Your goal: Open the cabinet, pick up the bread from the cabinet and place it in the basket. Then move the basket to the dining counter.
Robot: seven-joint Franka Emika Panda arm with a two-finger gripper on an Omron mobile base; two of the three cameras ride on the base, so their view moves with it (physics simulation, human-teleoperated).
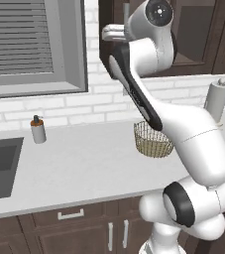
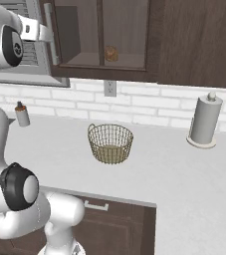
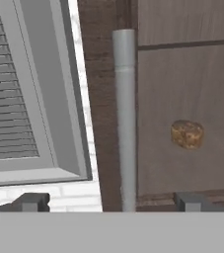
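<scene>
The dark brown cabinet (image 2: 184,45) hangs above the worktop with its glass doors closed. Through the glass, the small golden-brown bread (image 2: 111,53) rests on the shelf and appears again in the hand view (image 3: 187,134). A long silver handle (image 3: 126,118) runs vertically down the left door's edge. My gripper (image 3: 112,202) is open, raised in front of that handle (image 2: 52,35), with the bar standing between the two fingertips (image 3: 32,201) and nothing gripped. The round tan wire basket (image 2: 110,143) stands on the grey worktop below, also seen beside my arm (image 1: 153,139). The dining counter is out of view.
A paper towel holder (image 2: 204,121) stands at the back right of the worktop (image 2: 184,184). A soap dispenser (image 1: 38,130) sits near the sink (image 1: 0,166) on the left. A window with blinds (image 1: 29,44) adjoins the cabinet's left side. Lower drawers (image 1: 72,214) run under the worktop.
</scene>
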